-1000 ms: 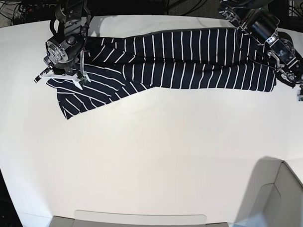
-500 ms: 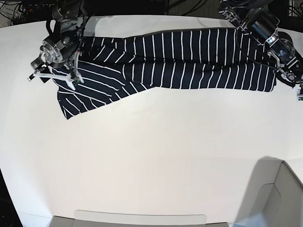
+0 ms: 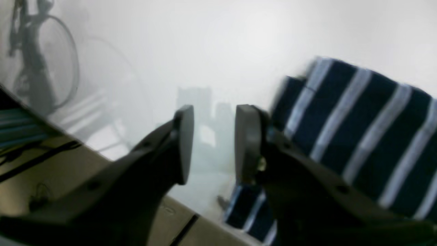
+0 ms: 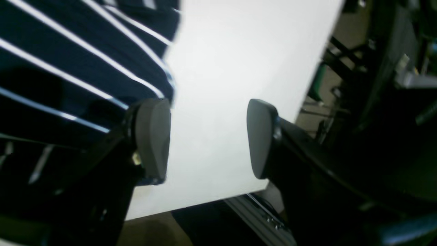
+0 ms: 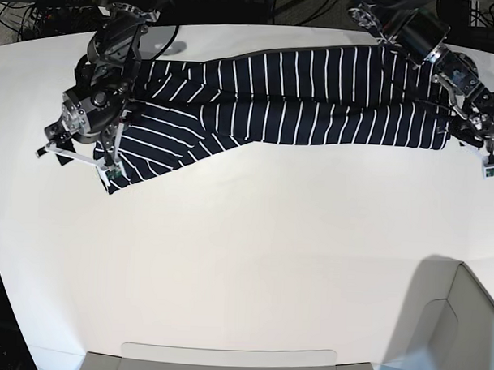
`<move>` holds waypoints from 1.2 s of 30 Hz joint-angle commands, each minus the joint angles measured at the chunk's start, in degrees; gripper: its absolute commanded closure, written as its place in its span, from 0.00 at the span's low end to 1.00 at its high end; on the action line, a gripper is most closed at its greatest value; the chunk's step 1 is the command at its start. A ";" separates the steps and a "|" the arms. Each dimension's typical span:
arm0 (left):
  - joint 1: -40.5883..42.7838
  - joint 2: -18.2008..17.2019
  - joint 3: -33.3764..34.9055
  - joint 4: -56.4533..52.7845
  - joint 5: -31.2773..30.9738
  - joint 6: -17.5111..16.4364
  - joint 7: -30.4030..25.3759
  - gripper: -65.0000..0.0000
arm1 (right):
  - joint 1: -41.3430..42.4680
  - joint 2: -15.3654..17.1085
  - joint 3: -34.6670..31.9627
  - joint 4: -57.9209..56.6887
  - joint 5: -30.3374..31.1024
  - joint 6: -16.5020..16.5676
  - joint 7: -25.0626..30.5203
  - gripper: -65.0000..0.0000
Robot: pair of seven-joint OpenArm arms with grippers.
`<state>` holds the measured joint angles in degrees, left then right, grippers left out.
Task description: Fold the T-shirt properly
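The navy, white-striped T-shirt (image 5: 299,93) is lying as a long folded band across the white bench (image 5: 252,258); both the left claw (image 3: 213,143) and right claw (image 4: 208,136) are standing spread, pinching nothing; dark cables (image 5: 26,11) are trailing behind.

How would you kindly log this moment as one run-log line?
T-shirt: laid flat lengthwise on table | left end effector: open, empty, beside shirt edge | right end effector: open, empty, over bare table

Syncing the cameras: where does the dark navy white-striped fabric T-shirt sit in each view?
Base: the dark navy white-striped fabric T-shirt stretches along the table's far side, between the two arms.
Left wrist: at right, beside and behind the open left pincer.
Right wrist: upper left, behind the open right pincer.
Shared landmark: the white table.
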<state>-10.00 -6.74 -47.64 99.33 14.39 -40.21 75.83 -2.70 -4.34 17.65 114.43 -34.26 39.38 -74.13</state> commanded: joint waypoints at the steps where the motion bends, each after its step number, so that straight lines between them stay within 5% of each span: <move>1: -0.59 -0.77 -0.14 0.76 -1.95 0.21 1.40 0.62 | 0.90 0.16 -0.02 0.34 -0.60 0.62 -0.03 0.46; 5: -0.15 -1.56 -1.37 -0.30 -9.51 0.21 3.07 0.54 | 0.90 -0.01 -0.02 -1.60 -0.60 0.62 -0.03 0.46; 17: 3.89 -10.62 -1.90 -18.76 -31.93 0.21 4.12 0.53 | 0.90 0.43 0.15 -4.76 -0.60 0.62 0.24 0.46; 36: 5.74 -13.08 -3.66 -12.87 -32.72 0.21 4.17 0.54 | 0.99 0.25 -0.11 -4.76 -1.04 0.62 0.33 0.46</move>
<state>-3.79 -18.90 -51.03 85.54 -18.00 -40.12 79.72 -2.72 -4.16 17.65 108.84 -34.74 39.38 -73.95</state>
